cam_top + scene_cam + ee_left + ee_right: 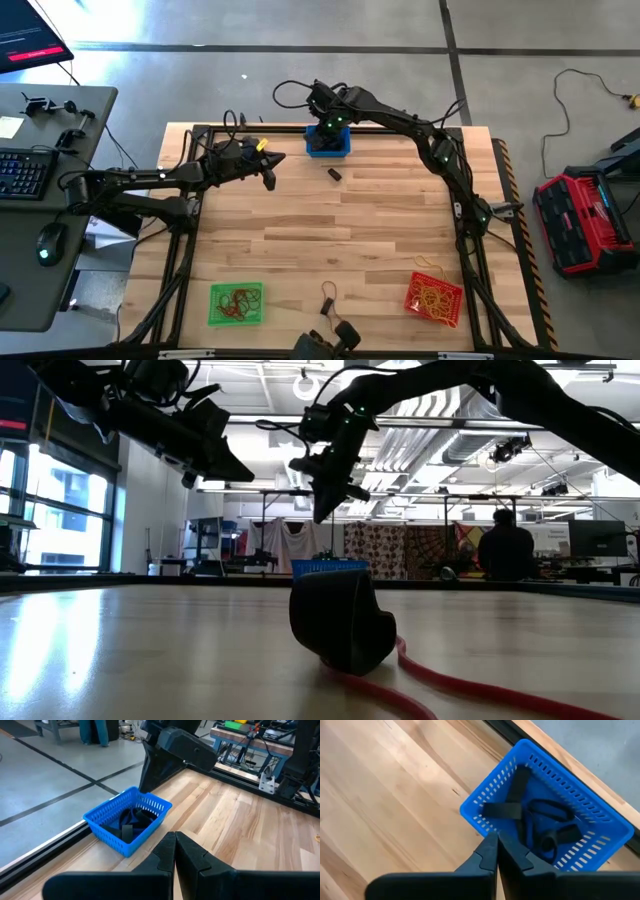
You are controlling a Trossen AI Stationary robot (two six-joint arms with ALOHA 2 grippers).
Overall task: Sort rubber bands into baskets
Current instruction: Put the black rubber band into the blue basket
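The blue basket [327,141] stands at the table's far edge with several black rubber bands [540,820] lying in it. My right gripper [496,851] hangs shut just above the basket's near rim, pointing steeply down, with nothing between its fingers. My left gripper [175,847] is shut and empty. It hovers above the table to the left of the basket [127,820], pointing toward it. One black band [335,174] lies flat on the wood in front of the blue basket. The green basket [236,303] holds reddish-brown bands, and the red basket [434,298] holds yellow ones.
A brown band [327,295] lies on the wood near the front edge, between the green and red baskets. A black loop [340,622] with a red strip beside it sits close to the low camera. Bare wood fills the table's middle. A person [505,550] sits in the room beyond.
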